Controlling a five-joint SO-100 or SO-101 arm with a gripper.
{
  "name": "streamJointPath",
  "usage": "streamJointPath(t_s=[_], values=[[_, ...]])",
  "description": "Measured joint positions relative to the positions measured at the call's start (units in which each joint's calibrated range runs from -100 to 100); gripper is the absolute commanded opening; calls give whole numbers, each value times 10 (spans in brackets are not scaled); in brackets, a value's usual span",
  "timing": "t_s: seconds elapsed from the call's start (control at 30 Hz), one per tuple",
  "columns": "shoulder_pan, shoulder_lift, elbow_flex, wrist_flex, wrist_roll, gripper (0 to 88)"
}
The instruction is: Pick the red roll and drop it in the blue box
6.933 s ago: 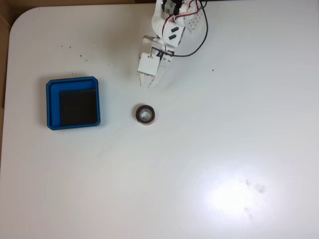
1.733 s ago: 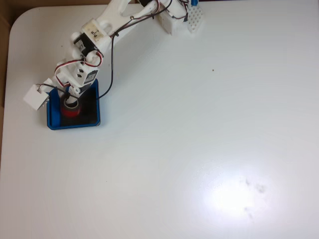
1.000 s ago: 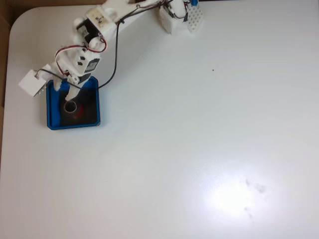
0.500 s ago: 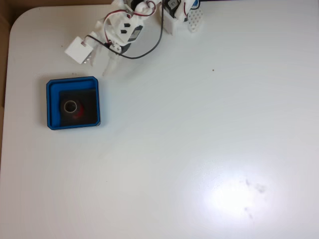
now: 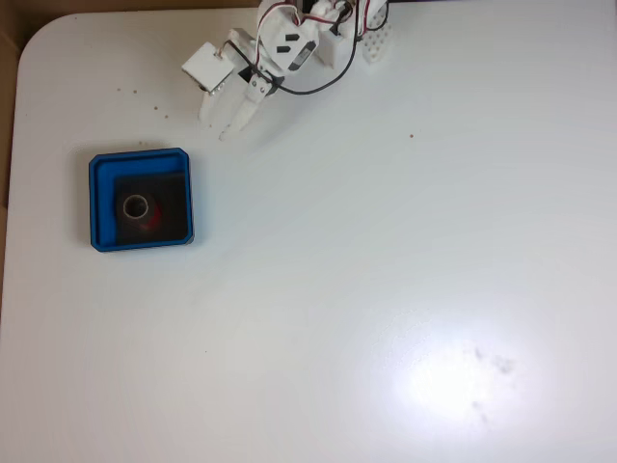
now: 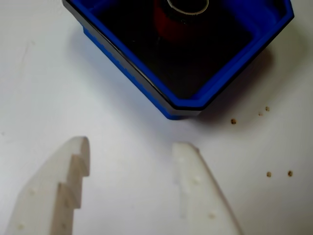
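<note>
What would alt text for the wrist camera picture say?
A red roll sits inside a blue box on a white table. Below, the white end effector is open and empty, with a few small crumbs at right.

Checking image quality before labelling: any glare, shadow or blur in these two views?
Fixed view: bright glare patch on the table at lower right. Wrist view: the blue box casts a soft shadow beside its corner, and the gripper fingers look slightly soft.

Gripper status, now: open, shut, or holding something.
Gripper: open and empty; the red roll lies in the blue box.
</note>
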Motion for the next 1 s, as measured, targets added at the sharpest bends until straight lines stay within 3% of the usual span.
streamJointPath(t_s=[0.37,0.77,1.0], values=[[-67,-195,177,-27,0,157],[-79,-229,184,-27,0,157],[-199,-229,184,-27,0,157]])
